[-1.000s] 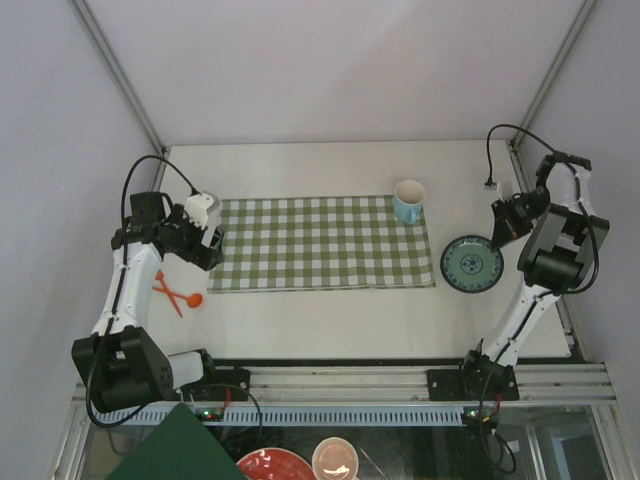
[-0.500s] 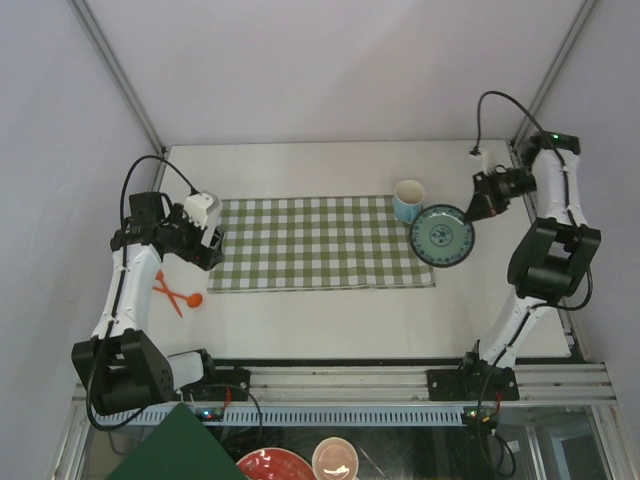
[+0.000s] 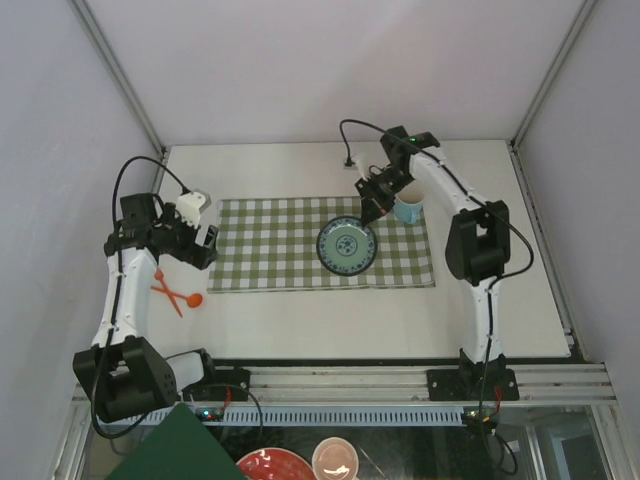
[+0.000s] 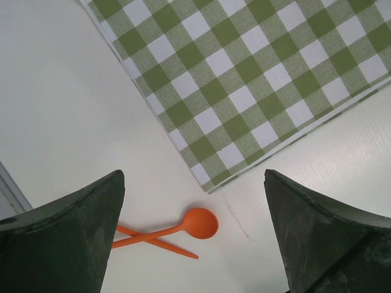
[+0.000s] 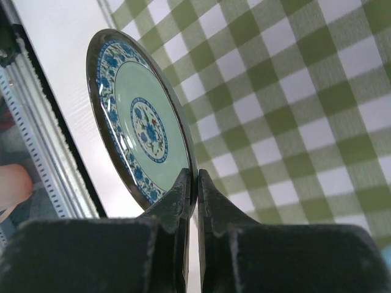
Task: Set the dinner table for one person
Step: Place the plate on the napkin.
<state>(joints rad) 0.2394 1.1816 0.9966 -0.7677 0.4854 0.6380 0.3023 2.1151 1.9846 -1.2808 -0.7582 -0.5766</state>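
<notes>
A pale green plate with blue flowers (image 3: 347, 246) hangs over the middle right of the green-and-white checked cloth (image 3: 270, 245), which lies on the off-white dinner table (image 3: 330, 320). My right gripper (image 3: 372, 212) is shut on the plate's far rim; in the right wrist view its fingers (image 5: 197, 183) pinch the rim of the plate (image 5: 143, 122). A light blue mug (image 3: 409, 201) stands at the cloth's far right corner. An orange spoon (image 3: 185, 299) and a crossing orange utensil (image 3: 166, 291) lie left of the cloth. My left gripper (image 3: 208, 248) is open above the cloth's left edge; the left wrist view shows the spoon (image 4: 177, 227).
Metal posts and pale walls enclose the table on three sides. A metal rail (image 3: 340, 380) runs along the near edge. Below it sit a red dish (image 3: 268, 466), a pinkish bowl (image 3: 335, 459) and a dark green board (image 3: 175, 450).
My right arm has swung left with the plate, from the table's right side to over the middle right of the cloth. The left arm has shifted slightly.
</notes>
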